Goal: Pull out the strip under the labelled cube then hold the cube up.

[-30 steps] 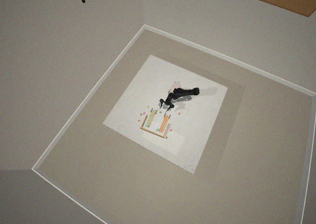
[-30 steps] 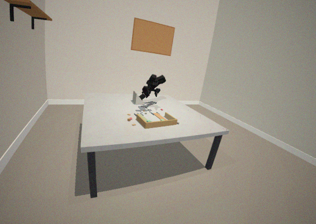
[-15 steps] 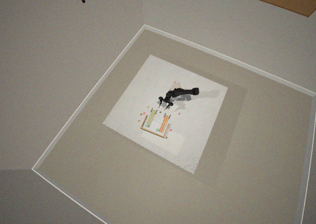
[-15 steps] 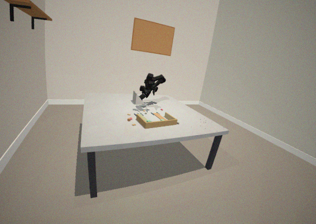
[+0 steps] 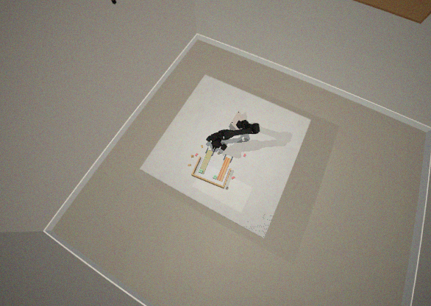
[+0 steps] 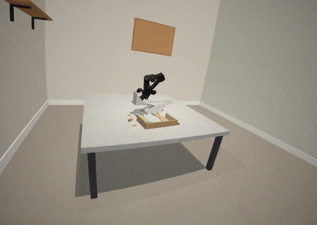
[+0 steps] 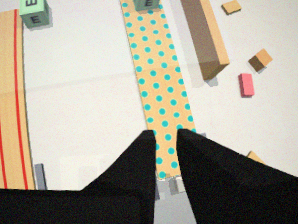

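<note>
"So, which strip do we want?"

"The dotted one [image 5: 207, 160] [image 6: 144, 118] [image 7: 157, 75]. Our labelled cube [image 5: 201, 171] [image 6: 149, 121] [image 7: 147, 4] sits on its far end, inside the wooden frame [image 5: 207, 181] [image 6: 162, 124] [image 7: 200, 45]."

"Why not the striped one [image 5: 224, 169] [image 6: 160, 117] [image 7: 10, 100]? It has a green cube near it too."

"That other cube [image 5: 215, 177] [image 6: 163, 120] [image 7: 34, 14] stands just beside it, on the desk [image 5: 173, 148] [image 6: 108, 133] [image 7: 90, 65]. We take it for a decoy, since its letter looks much the same."

"And the end effector [image 5: 213, 150] [image 6: 146, 98] [image 7: 164, 139]?"

"Above the near end of the dotted strip, its fingers drawn nearly together with nothing between them. Only a narrow gap shows, with dots beyond."

"Why come in from that end?"

"The frame opens toward the arm, and a pale tab [image 7: 179, 184] shows at the strip's near end. We judge that to be the handle, so the pull should run straight back, out through the open side."

"Next, then?"

"We'd need to get hold of the tab and draw gently. A skewed or hasty tug could jam the strip or topple the cube. Lifting the cube has to wait; its strip is not yet out."
</note>
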Controlling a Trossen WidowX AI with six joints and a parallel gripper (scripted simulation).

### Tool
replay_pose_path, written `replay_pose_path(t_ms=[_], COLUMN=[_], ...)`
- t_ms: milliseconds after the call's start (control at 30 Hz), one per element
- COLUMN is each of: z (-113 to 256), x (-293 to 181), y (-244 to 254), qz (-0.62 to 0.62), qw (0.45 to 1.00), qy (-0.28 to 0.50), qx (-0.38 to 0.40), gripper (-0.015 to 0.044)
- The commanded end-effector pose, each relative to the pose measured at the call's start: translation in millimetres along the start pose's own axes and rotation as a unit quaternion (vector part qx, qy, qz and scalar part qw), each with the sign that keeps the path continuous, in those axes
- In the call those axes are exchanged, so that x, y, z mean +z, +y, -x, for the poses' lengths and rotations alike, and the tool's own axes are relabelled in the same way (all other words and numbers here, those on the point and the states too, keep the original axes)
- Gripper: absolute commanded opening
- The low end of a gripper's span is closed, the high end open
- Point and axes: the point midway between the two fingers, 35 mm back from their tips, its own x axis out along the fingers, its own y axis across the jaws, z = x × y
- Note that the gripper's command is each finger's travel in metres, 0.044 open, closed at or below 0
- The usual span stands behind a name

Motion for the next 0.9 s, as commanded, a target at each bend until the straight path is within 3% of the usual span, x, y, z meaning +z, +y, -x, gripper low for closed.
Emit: replay_pose_path(t_ms=[0,367,867], z=[-29,-85,-96], x=[-3,-32,-38], y=[-16,-39,-39], qz=[0.018,0.074,0.075], qw=[0.996,0.957,0.956], qy=[0.083,0.275,0.278], qx=[0.006,0.063,0.064], gripper=[0.0000,0.0000,0.0000])
